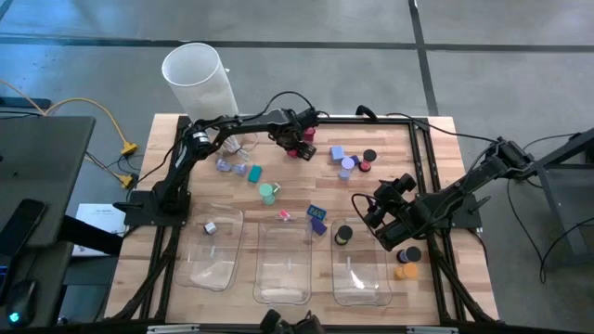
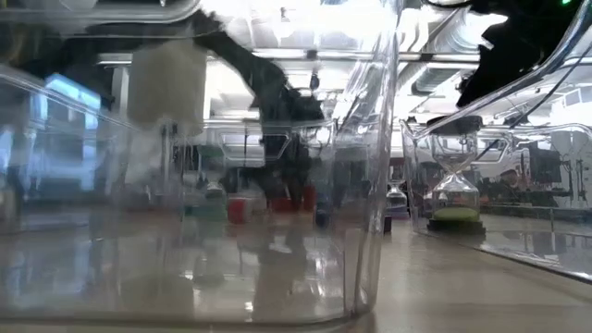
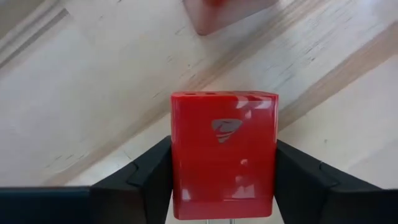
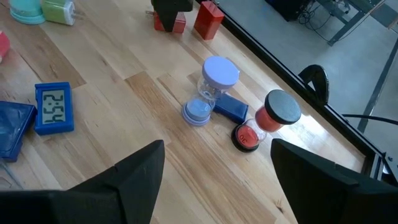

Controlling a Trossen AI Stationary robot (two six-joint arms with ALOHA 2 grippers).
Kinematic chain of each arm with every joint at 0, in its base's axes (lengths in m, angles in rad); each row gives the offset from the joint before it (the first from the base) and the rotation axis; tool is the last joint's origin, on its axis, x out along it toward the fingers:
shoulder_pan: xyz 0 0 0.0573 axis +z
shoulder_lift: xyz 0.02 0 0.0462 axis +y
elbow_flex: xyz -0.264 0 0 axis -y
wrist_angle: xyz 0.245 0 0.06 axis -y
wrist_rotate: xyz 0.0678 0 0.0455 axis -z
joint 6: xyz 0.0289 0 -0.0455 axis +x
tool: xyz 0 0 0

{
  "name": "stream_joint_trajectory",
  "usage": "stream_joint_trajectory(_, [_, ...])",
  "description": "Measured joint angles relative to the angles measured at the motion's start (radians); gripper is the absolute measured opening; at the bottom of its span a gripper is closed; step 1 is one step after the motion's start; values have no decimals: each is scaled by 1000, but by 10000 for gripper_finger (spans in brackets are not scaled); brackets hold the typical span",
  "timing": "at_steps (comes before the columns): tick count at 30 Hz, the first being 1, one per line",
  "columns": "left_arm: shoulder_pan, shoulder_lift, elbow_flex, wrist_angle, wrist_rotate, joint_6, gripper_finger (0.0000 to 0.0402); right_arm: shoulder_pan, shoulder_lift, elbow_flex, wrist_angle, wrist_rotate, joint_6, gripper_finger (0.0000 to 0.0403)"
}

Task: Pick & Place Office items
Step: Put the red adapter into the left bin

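Observation:
My left gripper [image 1: 299, 142] reaches to the table's far middle and is shut on a red block [image 3: 224, 155]. A second red block [image 3: 224, 12] stands just beyond it. My right gripper [image 1: 368, 211] hovers open over the right middle [image 4: 217, 180], touching nothing. Ahead of it lie a blue sand timer [image 4: 208, 90], a blue block [image 4: 230, 107], a red item with a black cap [image 4: 275, 113] and a blue digital clock [image 4: 54, 107]. A teal block, a green cap [image 1: 267, 193] and a black cap [image 1: 343, 235] lie mid-table. My left gripper pinches the red block by its two opposite side faces [image 3: 177, 168], one finger [image 3: 149, 180] on each side. The fingers come from above, pointing down. The block stands upright between them; whether its base is on the table I cannot tell.
Three clear trays [image 1: 215, 269] [image 1: 283, 278] [image 1: 360, 283] line the near edge. A tall white cylinder [image 1: 200, 79] stands beyond the far left corner. An orange cap [image 1: 406, 271] and a black cap [image 1: 408, 253] lie near the right edge. A black rail [image 1: 422, 158] borders the table.

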Motion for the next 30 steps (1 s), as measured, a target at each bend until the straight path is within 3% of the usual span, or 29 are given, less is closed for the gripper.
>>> stream_joint_trajectory(3, [-13,3,5,-22,-58,-3,203,0,0,0,3,-3,0,284])
stream_joint_trajectory(12, [-16,-2,2,-29,-22,35,203,0,0,0,3,-18,0,284])
stream_joint_trajectory(17, [-21,-64,-7,-64,-22,72,203,0,0,0,3,-19,0,284])
stream_joint_trajectory(24, [-90,-309,-1,-162,-49,82,203,0,0,0,3,-17,-1,284])
stream_joint_trajectory(30, [-255,-555,-1,-354,-54,-10,203,0,0,0,7,-8,-21,284])
